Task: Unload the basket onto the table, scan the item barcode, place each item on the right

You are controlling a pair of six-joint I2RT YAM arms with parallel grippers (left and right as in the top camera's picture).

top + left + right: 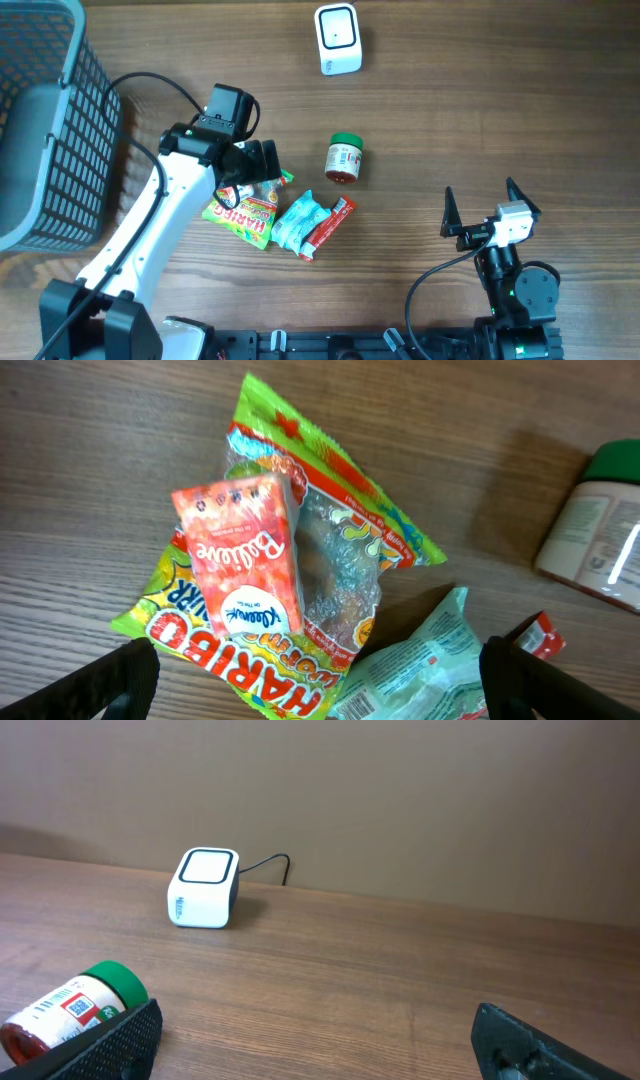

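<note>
A loose pile of snack packets lies left of centre: a green Haribo bag (243,222) (345,530) with a small orange-red packet (245,560) on top, a teal packet (296,222) (425,670) and a red stick packet (330,222) (541,634). A jar with a green lid (345,158) (600,525) (70,1008) lies on its side just right of the pile. The white scanner (338,38) (205,887) stands at the far edge. My left gripper (258,172) (320,695) hovers open over the pile, holding nothing. My right gripper (480,192) (320,1055) stands open and empty at the near right.
A grey mesh basket (45,130) occupies the far left of the wooden table. The scanner's cable (268,866) runs off behind it. The left arm's white link (150,235) slants from the front edge toward the pile.
</note>
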